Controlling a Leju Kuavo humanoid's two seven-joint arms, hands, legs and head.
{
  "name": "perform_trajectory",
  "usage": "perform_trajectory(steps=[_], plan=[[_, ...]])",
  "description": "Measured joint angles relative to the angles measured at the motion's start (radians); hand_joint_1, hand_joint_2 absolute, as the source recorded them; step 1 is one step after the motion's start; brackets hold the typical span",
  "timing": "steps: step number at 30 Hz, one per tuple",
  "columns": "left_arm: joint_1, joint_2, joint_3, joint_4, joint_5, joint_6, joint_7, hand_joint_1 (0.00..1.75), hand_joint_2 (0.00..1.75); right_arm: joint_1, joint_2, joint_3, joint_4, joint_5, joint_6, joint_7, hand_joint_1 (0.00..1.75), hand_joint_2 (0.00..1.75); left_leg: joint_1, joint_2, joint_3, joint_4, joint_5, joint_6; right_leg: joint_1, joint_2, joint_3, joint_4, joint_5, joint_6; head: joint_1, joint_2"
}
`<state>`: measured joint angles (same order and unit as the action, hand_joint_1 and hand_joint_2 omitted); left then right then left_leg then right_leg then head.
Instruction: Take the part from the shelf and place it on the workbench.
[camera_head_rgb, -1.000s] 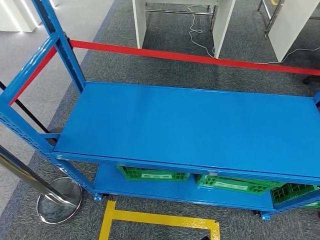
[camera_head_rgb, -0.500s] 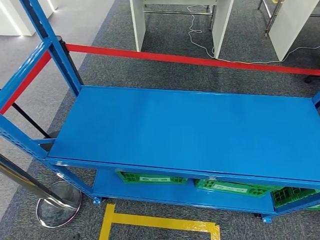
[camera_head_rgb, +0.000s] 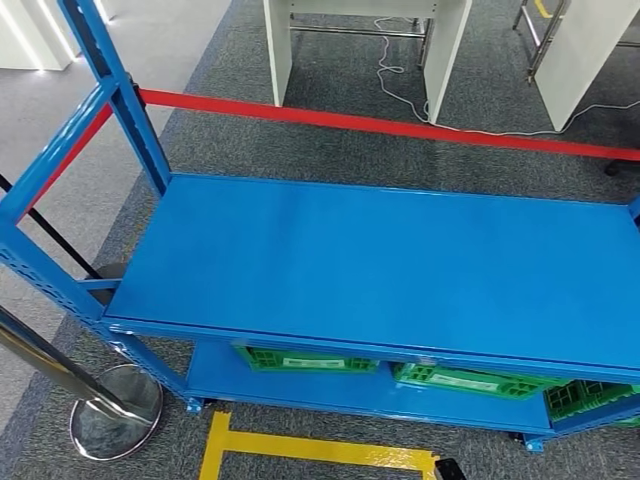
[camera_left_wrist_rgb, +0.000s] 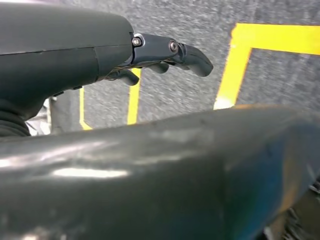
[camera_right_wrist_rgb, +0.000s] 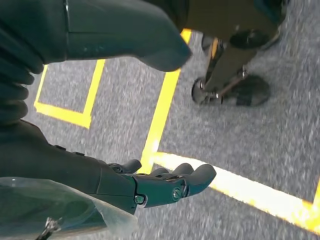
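You are facing the blue shelf (camera_head_rgb: 377, 260) from above, with both arms hanging at your sides. Where the part lies cannot be told. The likeliest place is the green crates (camera_head_rgb: 306, 358) on the lower level, but the upper board covers their insides. So how the part looks, and how it would handle, stays an open question.

Your left hand (camera_left_wrist_rgb: 166, 52) hangs over the grey carpet with its fingers stretched out, lightly curved, and nothing between them. Your right hand (camera_right_wrist_rgb: 158, 185) is much the same: fingers out straight above the yellow tape (camera_right_wrist_rgb: 162, 110), nothing gripped. A bit of clear film (camera_right_wrist_rgb: 56, 205) sits close by that wrist, and you cannot tell what it is or whether it belongs to the rig.

As a judgement, the scene fits two stages. You may be standing at the shelf with the part yet to be lifted from a crate, or the part may be off on the surface somewhere outside these views and your hands free again. The pale desks (camera_head_rgb: 445, 40) beyond the red belt (camera_head_rgb: 377, 125) may or may not be that surface.

If the part is in a crate, reaching it calls for getting low — the crates sit under the upper board, so a hand must go in from the front edge rather than from above.
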<state>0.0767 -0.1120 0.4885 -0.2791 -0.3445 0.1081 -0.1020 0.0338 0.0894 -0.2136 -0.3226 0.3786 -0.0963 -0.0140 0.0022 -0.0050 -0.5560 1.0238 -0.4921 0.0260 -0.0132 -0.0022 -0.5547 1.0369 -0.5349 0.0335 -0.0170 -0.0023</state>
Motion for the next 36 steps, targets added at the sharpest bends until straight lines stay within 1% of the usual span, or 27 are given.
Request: perform_trajectory(steps=[1,3,4,5,6,7,8,9,10,11,14,15,16,17,19,20,21,22,23,24,25,26,27,28,29,33,36], plan=[[0.002,0.006,-0.024,-0.004,0.017,-0.005,0.004,0.00,0.00,0.007,-0.005,0.010,-0.002,-0.020,0.005,0.001,0.00,0.87,0.002,0.001,0.002,-0.004,0.002,0.006,0.000,0.001,-0.015,0.035,-0.024,0.004,0.003,0.000],[-0.001,0.016,-0.069,-0.019,0.051,-0.015,0.013,0.00,0.00,0.027,-0.011,0.027,-0.002,-0.057,0.015,0.002,0.00,1.75,0.003,0.003,0.003,-0.006,0.002,0.015,-0.001,0.001,-0.075,0.158,-0.090,0.009,0.007,0.000],[-0.004,0.021,-0.090,-0.030,0.067,-0.020,0.017,0.00,0.00,0.041,-0.014,0.036,0.000,-0.075,0.019,0.003,0.00,1.75,0.002,0.004,0.003,-0.006,0.001,0.017,-0.001,0.001,-0.106,0.221,-0.115,0.011,0.008,0.000],[-0.009,0.024,-0.108,-0.042,0.082,-0.025,0.021,0.00,0.00,0.057,-0.017,0.044,0.004,-0.091,0.023,0.005,0.00,1.75,0.001,0.004,0.004,-0.006,0.000,0.018,-0.001,0.001,-0.126,0.257,-0.121,0.012,0.008,0.000],[-0.016,0.028,-0.127,-0.057,0.096,-0.029,0.026,0.00,0.00,0.073,-0.020,0.051,0.010,-0.107,0.027,0.006,0.00,1.75,0.000,0.003,0.005,-0.006,-0.002,0.018,-0.001,0.001,-0.128,0.256,-0.107,0.012,0.008,0.000],[-0.023,0.031,-0.145,-0.074,0.109,-0.034,0.029,0.00,0.00,0.089,-0.024,0.058,0.018,-0.122,0.030,0.006,0.00,1.75,0.000,0.002,0.008,-0.006,-0.004,0.017,-0.001,0.001,-0.110,0.213,-0.075,0.012,0.008,0.000],[-0.030,0.033,-0.161,-0.090,0.122,-0.037,0.032,0.00,0.00,0.104,-0.028,0.064,0.025,-0.135,0.033,0.007,0.00,1.75,0.001,0.001,0.012,-0.005,-0.006,0.014,-0.001,0.000,-0.077,0.142,-0.035,0.010,0.008,0.000],[-0.037,0.037,-0.178,-0.107,0.134,-0.041,0.036,0.00,0.00,0.117,-0.032,0.071,0.033,-0.149,0.037,0.007,0.00,1.75,-0.001,0.001,0.014,-0.004,-0.010,0.009,-0.001,0.000,-0.043,0.073,-0.006,0.007,0.008,0.000],[-0.043,0.041,-0.196,-0.121,0.147,-0.045,0.039,0.00,0.00,0.129,-0.035,0.079,0.039,-0.164,0.040,0.007,0.00,1.75,-0.003,0.001,0.016,-0.002,-0.013,0.004,0.000,0.000,-0.014,0.020,0.015,0.002,0.008,0.000],[-0.047,0.046,-0.215,-0.134,0.161,-0.049,0.044,0.00,0.00,0.139,-0.038,0.087,0.044,-0.179,0.044,0.008,0.00,1.75,-0.004,0.001,0.017,-0.001,-0.016,-0.001,0.001,0.001,0.002,-0.007,0.023,-0.002,0.007,0.000],[-0.044,0.063,-0.277,-0.153,0.211,-0.064,0.058,0.00,0.00,0.158,-0.046,0.113,0.045,-0.232,0.057,0.010,0.00,1.75,-0.005,0.002,0.021,-0.001,-0.019,-0.012,0.001,0.001,0.010,-0.016,0.026,-0.017,0.007,0.000],[-0.035,0.067,-0.296,-0.154,0.227,-0.069,0.063,0.00,0.00,0.157,-0.048,0.121,0.039,-0.249,0.061,0.010,0.00,1.75,-0.004,0.002,0.019,0.009,-0.028,-0.017,-0.001,0.000,0.011,-0.018,0.026,-0.022,0.006,0.000],[-0.022,0.071,-0.313,-0.152,0.241,-0.073,0.068,0.00,0.00,0.151,-0.051,0.128,0.029,-0.264,0.064,0.010,0.00,1.75,-0.003,0.002,0.008,0.037,-0.049,-0.022,-0.004,-0.001,0.011,-0.020,0.027,-0.028,0.004,0.000],[-0.006,0.073,-0.328,-0.147,0.253,-0.077,0.072,0.00,0.00,0.142,-0.053,0.134,0.015,-0.277,0.067,0.010,0.00,1.75,-0.001,0.002,-0.014,0.089,-0.079,-0.028,-0.005,-0.002,0.012,-0.022,0.026,-0.034,0.002,0.000],[0.030,0.076,-0.352,-0.129,0.272,-0.083,0.079,0.00,0.00,0.116,-0.058,0.143,-0.017,-0.298,0.071,0.010,0.00,1.75,0.002,0.002,-0.080,0.226,-0.142,-0.035,-0.005,-0.002,0.013,-0.021,0.024,-0.039,-0.001,0.000],[0.050,0.077,-0.362,-0.116,0.279,-0.085,0.082,0.00,0.00,0.102,-0.059,0.147,-0.035,-0.306,0.074,0.010,0.00,1.75,0.004,0.002,-0.104,0.274,-0.155,-0.039,-0.005,-0.003,0.014,-0.021,0.023,-0.040,-0.001,0.000],[0.070,0.079,-0.370,-0.101,0.285,-0.087,0.083,0.00,0.00,0.087,-0.060,0.151,-0.054,-0.313,0.076,0.010,0.00,1.75,0.007,0.002,-0.111,0.284,-0.145,-0.043,-0.005,-0.003,0.016,-0.021,0.022,-0.042,-0.001,0.000],[0.089,0.081,-0.377,-0.087,0.290,-0.087,0.085,0.00,0.00,0.072,-0.060,0.154,-0.073,-0.318,0.078,0.010,0.00,1.75,0.011,0.002,-0.098,0.253,-0.116,-0.049,-0.007,-0.002,0.018,-0.021,0.020,-0.042,-0.001,0.000],[0.108,0.083,-0.384,-0.071,0.294,-0.088,0.086,0.00,0.00,0.058,-0.060,0.158,-0.095,-0.322,0.080,0.010,0.00,1.75,0.017,0.002,-0.070,0.189,-0.075,-0.056,-0.008,-0.002,0.022,-0.020,0.017,-0.041,-0.001,0.000],[0.125,0.085,-0.391,-0.054,0.299,-0.090,0.087,0.00,0.00,0.044,-0.063,0.162,-0.116,-0.327,0.081,0.010,0.00,1.75,0.022,0.002,-0.036,0.117,-0.042,-0.066,-0.008,-0.001,0.022,-0.018,0.013,-0.038,-0.002,0.000],[0.138,0.086,-0.399,-0.040,0.304,-0.092,0.089,0.00,0.00,0.031,-0.067,0.165,-0.136,-0.333,0.082,0.010,0.00,1.75,0.027,0.001,-0.009,0.057,-0.019,-0.070,-0.006,0.000,0.021,-0.014,0.007,-0.032,-0.004,0.000],[0.149,0.087,-0.408,-0.028,0.311,-0.094,0.091,0.00,0.00,0.022,-0.070,0.168,-0.152,-0.341,0.083,0.010,0.00,1.75,0.028,0.000,0.010,0.019,-0.010,-0.067,-0.003,0.000,0.019,-0.012,0.002,-0.027,-0.005,0.000],[0.156,0.088,-0.417,-0.021,0.317,-0.097,0.094,0.00,0.00,0.017,-0.074,0.170,-0.161,-0.349,0.084,0.010,0.00,1.75,0.028,-0.002,0.016,0.005,-0.012,-0.063,0.000,0.000,0.016,-0.011,-0.001,-0.023,-0.005,0.000],[0.158,0.090,-0.424,-0.021,0.324,-0.099,0.096,0.00,0.00,0.018,-0.076,0.173,-0.164,-0.357,0.087,0.011,0.00,1.75,0.027,-0.003,0.017,0.003,-0.013,-0.054,0.001,-0.001,0.017,-0.011,-0.002,-0.020,-0.004,0.000],[0.155,0.091,-0.431,-0.024,0.330,-0.101,0.097,0.00,0.00,0.023,-0.077,0.174,-0.162,-0.363,0.088,0.012,0.00,1.75,0.025,-0.004,0.016,0.004,-0.014,-0.051,0.000,-0.002,0.019,-0.014,-0.001,-0.019,-0.003,0.000],[0.114,0.095,-0.450,-0.053,0.341,-0.104,0.097,0.00,0.00,0.071,-0.078,0.183,-0.136,-0.374,0.093,0.016,0.00,0.00,0.019,-0.006,0.014,0.004,-0.016,-0.047,-0.005,-0.003,0.031,-0.018,0.003,-0.013,-0.002,0.000],[0.089,0.098,-0.455,-0.069,0.344,-0.104,0.097,0.00,0.00,0.101,-0.078,0.190,-0.122,-0.376,0.094,0.017,0.00,0.00,0.016,-0.003,0.014,0.005,-0.017,-0.044,-0.008,0.002,0.034,-0.019,0.004,-0.010,-0.002,0.000]])
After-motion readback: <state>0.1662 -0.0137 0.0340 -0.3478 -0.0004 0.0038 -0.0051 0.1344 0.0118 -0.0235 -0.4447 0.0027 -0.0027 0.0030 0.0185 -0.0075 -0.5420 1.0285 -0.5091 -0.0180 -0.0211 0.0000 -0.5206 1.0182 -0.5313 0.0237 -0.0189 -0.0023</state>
